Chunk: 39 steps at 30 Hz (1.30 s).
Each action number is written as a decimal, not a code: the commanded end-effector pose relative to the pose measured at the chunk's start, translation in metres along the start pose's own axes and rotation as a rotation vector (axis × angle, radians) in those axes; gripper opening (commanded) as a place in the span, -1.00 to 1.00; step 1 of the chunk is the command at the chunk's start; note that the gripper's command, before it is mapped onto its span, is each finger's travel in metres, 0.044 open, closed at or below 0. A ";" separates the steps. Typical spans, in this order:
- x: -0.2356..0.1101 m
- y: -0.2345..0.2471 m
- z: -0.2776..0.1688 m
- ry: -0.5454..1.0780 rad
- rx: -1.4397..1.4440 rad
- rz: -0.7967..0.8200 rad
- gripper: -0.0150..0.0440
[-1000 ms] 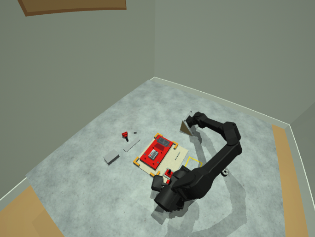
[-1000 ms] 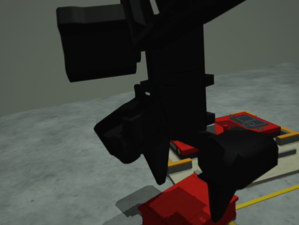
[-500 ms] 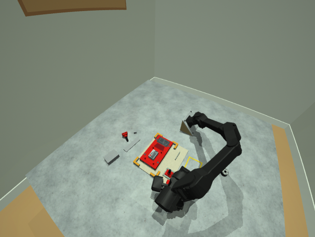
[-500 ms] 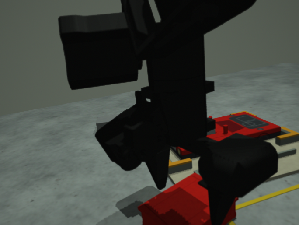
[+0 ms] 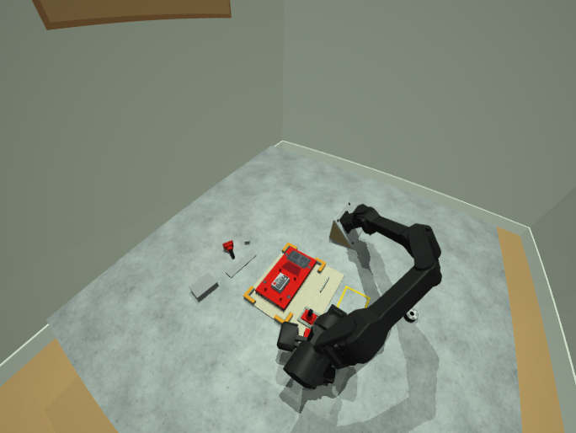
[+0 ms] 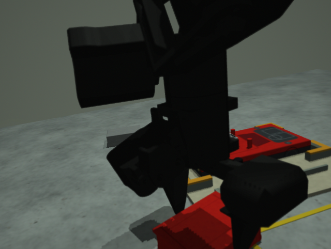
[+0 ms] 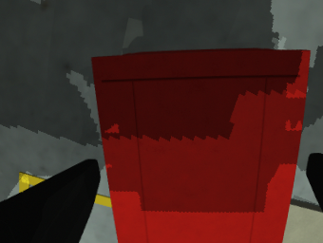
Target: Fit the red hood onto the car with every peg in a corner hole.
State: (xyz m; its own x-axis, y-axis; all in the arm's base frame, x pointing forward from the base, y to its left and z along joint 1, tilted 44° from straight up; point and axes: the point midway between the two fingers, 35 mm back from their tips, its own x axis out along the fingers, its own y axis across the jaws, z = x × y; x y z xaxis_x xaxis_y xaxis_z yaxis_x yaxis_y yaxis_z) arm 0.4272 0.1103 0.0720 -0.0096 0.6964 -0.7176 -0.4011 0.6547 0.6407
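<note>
1. Wide open and holding nothing, the end effector (image 6: 210, 222) hangs over the hood (image 6: 198, 222), one finger on each side of the red shell.
2. Whether either fingertip touches the hood is hard to tell; in the exterior view the left tip looks to sit just at its top edge.
3. From the wrist view, the hood (image 7: 199, 162) lies flat on the bench (image 7: 189, 5), roof up, filling the space between the two dark fingers.
4. Just beyond it sits the chassis (image 5: 285, 278) in its jig (image 5: 251, 296), with the engine block (image 5: 280, 281) in place and two pegs (image 6: 249, 142) standing bare on the deck.
5. Nothing of the task proper is done: the hood is neither gripped nor lifted.
6. Left to do: close on the hood, raise it, carry it over the deck, line the corner holes up with the pegs, seat it flat, release and withdraw.
</note>
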 end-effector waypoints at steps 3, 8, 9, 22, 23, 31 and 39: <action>0.005 0.001 -0.001 0.005 0.008 0.007 1.00; 0.001 0.000 0.000 0.001 0.000 0.000 0.69; 0.001 0.000 0.000 0.001 0.000 0.000 0.67; -0.002 0.000 0.000 0.001 0.001 0.001 -0.03; -0.003 0.000 0.000 0.001 0.001 0.001 -0.12; -0.015 0.000 0.000 0.001 0.001 0.001 -0.49; -0.033 0.000 0.000 0.001 0.001 0.000 -0.49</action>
State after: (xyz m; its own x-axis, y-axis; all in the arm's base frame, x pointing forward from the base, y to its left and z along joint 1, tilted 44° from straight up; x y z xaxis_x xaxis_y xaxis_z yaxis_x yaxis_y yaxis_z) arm 0.4264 0.0934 0.0882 -0.0148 0.6980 -0.7160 -0.3924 0.6546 0.6462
